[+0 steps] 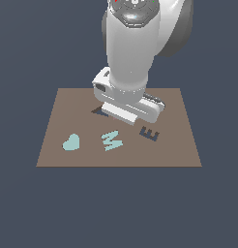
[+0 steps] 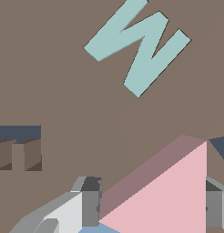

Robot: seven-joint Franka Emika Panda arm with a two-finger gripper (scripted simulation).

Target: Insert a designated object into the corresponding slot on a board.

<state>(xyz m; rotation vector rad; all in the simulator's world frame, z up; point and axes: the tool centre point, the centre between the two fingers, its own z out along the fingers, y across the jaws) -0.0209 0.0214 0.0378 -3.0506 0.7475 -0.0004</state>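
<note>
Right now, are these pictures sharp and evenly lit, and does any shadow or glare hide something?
Exterior view: sharp, flat light, no glare; the arm itself hides the pincer and most of the slot. Wrist view: crisp edges, no blur; the triangle has one darker shaded face, and the E recess is dark inside, on the plain board.

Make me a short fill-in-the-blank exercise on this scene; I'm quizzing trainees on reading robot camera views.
1. The block between the gripper fingers is shaped like a ____.
2. That block's colour is ____.
3. In the exterior view, the teal piece nearest the board's left edge is a ____.
4. The empty dark recess at the exterior view's right is shaped like the letter ____.

Missing words: triangle; pink; heart; E
</note>
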